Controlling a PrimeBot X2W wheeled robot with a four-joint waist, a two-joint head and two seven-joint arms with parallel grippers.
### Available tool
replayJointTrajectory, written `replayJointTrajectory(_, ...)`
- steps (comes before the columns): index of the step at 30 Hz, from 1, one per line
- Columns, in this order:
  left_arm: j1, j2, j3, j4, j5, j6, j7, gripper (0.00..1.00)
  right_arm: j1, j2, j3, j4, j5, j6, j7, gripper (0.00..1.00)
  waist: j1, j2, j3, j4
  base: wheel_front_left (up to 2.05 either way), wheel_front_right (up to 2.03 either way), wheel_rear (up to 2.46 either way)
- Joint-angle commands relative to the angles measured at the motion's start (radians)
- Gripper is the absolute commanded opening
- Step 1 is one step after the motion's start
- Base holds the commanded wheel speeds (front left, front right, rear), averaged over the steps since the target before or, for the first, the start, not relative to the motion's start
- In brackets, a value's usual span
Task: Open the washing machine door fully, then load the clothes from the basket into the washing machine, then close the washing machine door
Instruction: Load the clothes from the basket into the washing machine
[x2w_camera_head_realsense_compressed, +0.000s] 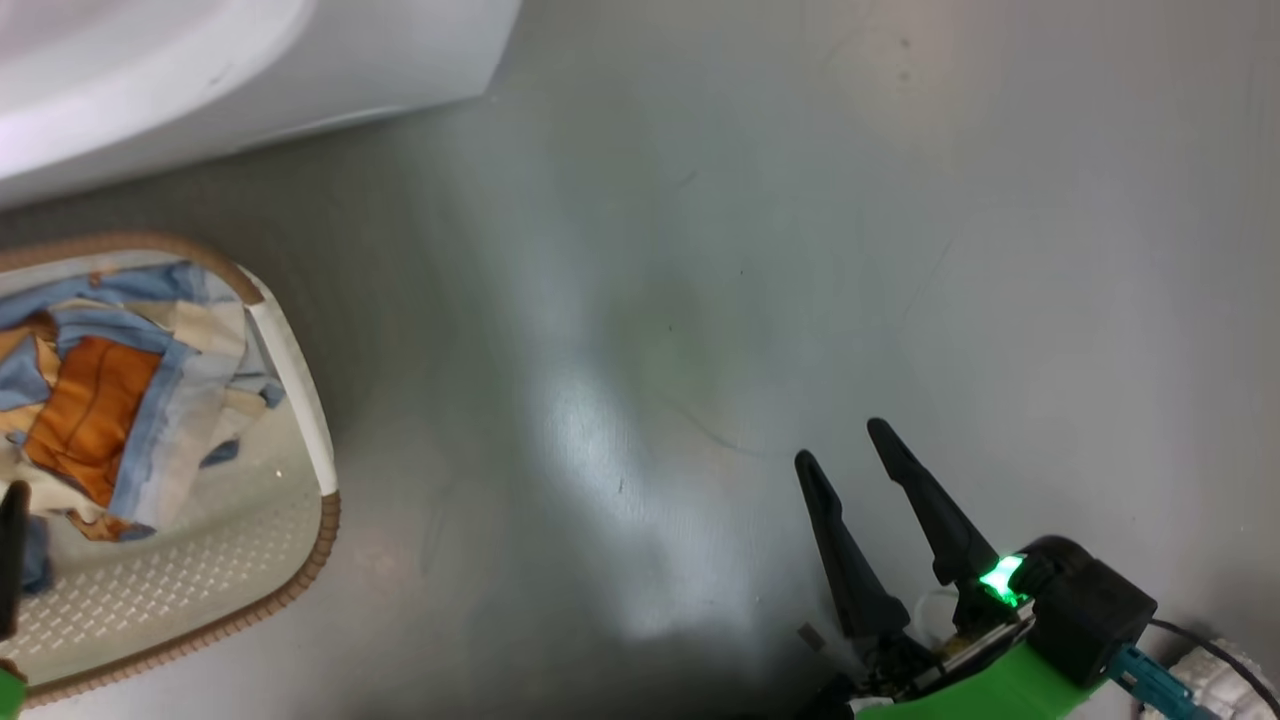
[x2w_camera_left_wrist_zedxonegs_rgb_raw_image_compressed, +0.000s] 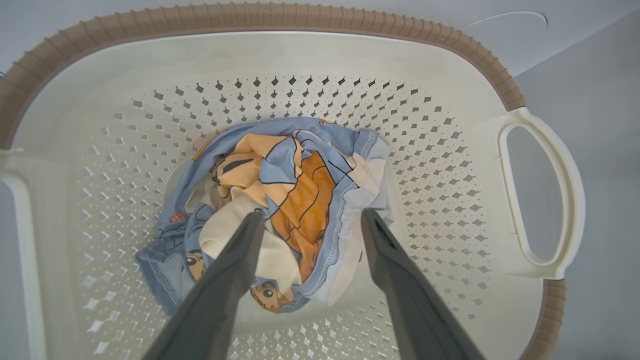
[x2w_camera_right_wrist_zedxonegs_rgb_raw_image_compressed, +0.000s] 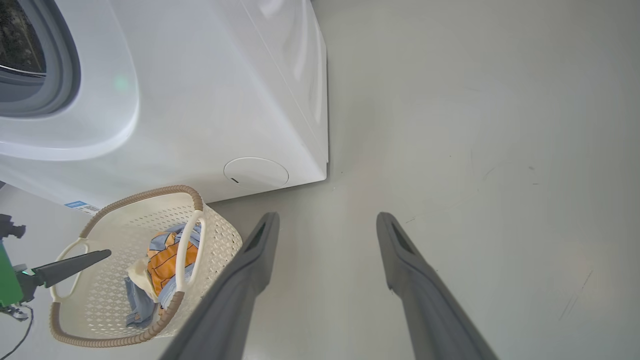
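Crumpled light-blue, orange and cream printed clothes (x2w_camera_left_wrist_zedxonegs_rgb_raw_image_compressed: 305, 185) lie mid-frame in the cream-white perforated plastic basket (x2w_camera_left_wrist_zedxonegs_rgb_raw_image_compressed: 440, 125) with a brown woven-look rim, the left gripper (x2w_camera_left_wrist_zedxonegs_rgb_raw_image_compressed: 311, 214) spread wide and empty over them, while the right gripper (x2w_camera_right_wrist_zedxonegs_rgb_raw_image_compressed: 326, 216), equally wide and empty, hovers at lower centre over grey floor (x2w_camera_right_wrist_zedxonegs_rgb_raw_image_compressed: 500, 125), with the white boxy washing machine (x2w_camera_right_wrist_zedxonegs_rgb_raw_image_compressed: 200, 100) at upper left.

Head looks down on the floor (x2w_camera_head_realsense_compressed: 700, 300); all three views share the basket (x2w_camera_left_wrist_zedxonegs_rgb_raw_image_compressed: 250, 17), left wrist closest.

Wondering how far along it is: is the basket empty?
Not empty: blue, cream and orange clothes lie bunched on the bottom of the basket.
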Motion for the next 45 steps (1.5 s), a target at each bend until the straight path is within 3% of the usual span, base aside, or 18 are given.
replayJointTrajectory(1,-0.020,0.049,0.025,0.000,-0.004,0.005,-0.005,1.00,0.000,-0.004,0.027,-0.022,0.008,0.003,-0.005,1.00,0.0000,0.0000,0.037,0.003,0.00,0.00,0.00)
replayJointTrajectory(31,-0.083,0.122,0.043,0.017,-0.008,0.005,-0.005,1.00,-0.014,-0.004,0.058,-0.037,0.044,0.003,-0.005,1.00,0.0000,0.0000,0.133,-0.038,0.00,0.00,0.00)
replayJointTrajectory(45,-0.100,0.193,-0.048,0.053,-0.097,0.005,-0.005,1.00,-0.007,-0.004,0.074,-0.050,0.055,0.003,-0.005,1.00,0.0000,0.0000,0.162,-0.070,0.00,0.00,0.00)
